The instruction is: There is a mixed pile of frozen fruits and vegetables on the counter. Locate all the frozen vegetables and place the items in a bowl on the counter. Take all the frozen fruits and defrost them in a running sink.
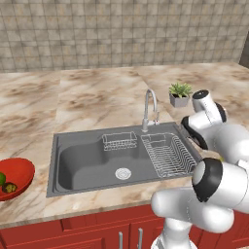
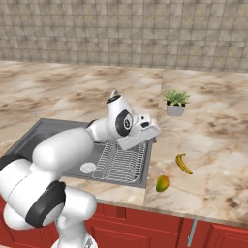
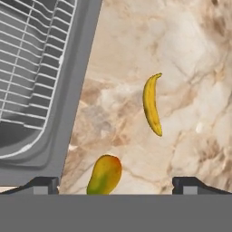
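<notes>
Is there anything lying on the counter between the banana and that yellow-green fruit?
No. In the hand view only bare marble counter separates the banana from the oval fruit.

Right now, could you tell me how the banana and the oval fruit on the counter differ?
The banana is slim, curved and plain yellow; the oval fruit is plump, yellow-green with an orange blush. The oval fruit lies nearer the counter's front edge. Both lie loose right of the sink.
</notes>
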